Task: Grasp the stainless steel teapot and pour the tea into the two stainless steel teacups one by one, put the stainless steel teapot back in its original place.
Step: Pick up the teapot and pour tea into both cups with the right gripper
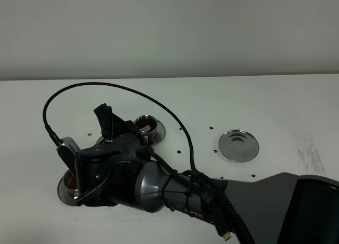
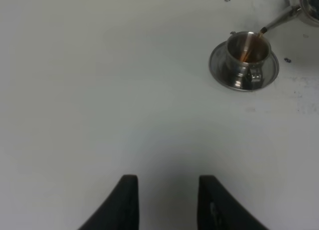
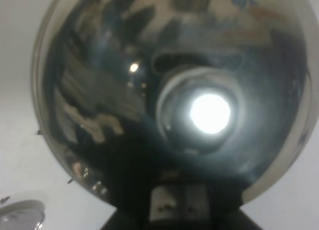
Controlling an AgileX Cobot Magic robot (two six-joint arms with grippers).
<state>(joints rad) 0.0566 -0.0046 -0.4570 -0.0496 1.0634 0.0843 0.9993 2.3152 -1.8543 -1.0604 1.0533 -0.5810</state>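
Note:
In the left wrist view the stainless steel teapot (image 2: 305, 1) is tilted at the frame's corner. Its thin spout (image 2: 279, 23) sends a stream of dark tea (image 2: 246, 50) into a steel teacup (image 2: 247, 53) on its saucer (image 2: 219, 70). The teapot's shiny body (image 3: 149, 90) fills the right wrist view, with my right gripper (image 3: 174, 214) shut on its handle. From above, the right arm hides the teapot and most of that teacup (image 1: 68, 181). The other teacup (image 1: 148, 124) stands further back. My left gripper (image 2: 167, 202) is open and holds nothing.
The bare round saucer (image 1: 239, 145) sits to the right on the white table (image 1: 275, 106). The right arm and its black cable (image 1: 175, 117) stretch across from the front right. Small dark specks dot the tabletop.

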